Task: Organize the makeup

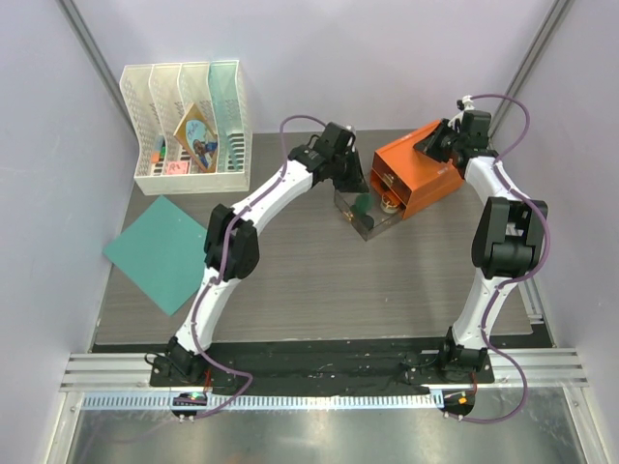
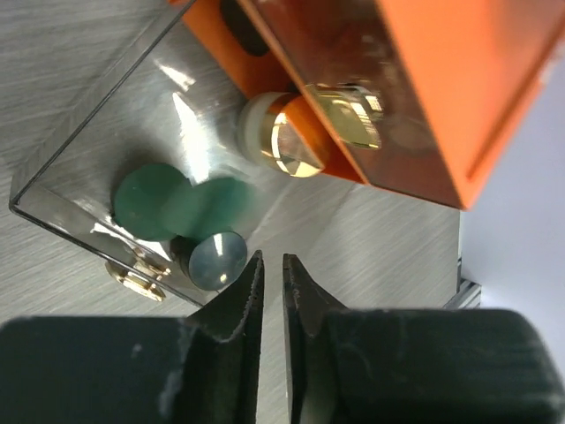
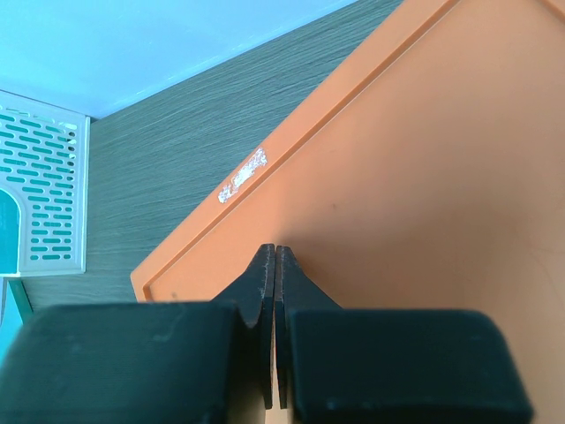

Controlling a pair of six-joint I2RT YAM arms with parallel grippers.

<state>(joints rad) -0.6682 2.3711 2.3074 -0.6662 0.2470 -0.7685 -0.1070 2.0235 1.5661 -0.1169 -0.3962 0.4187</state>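
Note:
The orange drawer box (image 1: 418, 172) stands at the back right, its clear lower drawer (image 1: 370, 224) pulled out. In the left wrist view the drawer (image 2: 84, 146) holds two dark-green discs (image 2: 146, 200) (image 2: 222, 203), a black jar with a shiny lid (image 2: 217, 260) and a round gold-topped compact (image 2: 284, 141). My left gripper (image 2: 272, 258) (image 1: 356, 196) hovers over the drawer's corner beside the jar. Its jaws are nearly together with a thin slit and hold nothing. My right gripper (image 3: 275, 249) (image 1: 433, 147) is shut and empty, its tips against the orange box's top (image 3: 415, 177). The other makeup is out of view.
A white file organizer (image 1: 189, 121) with papers stands at the back left and shows in the right wrist view (image 3: 44, 203). A teal flat sheet (image 1: 160, 251) lies at the left edge. Gold knobs (image 2: 137, 276) (image 2: 349, 110) stick out from the drawer fronts.

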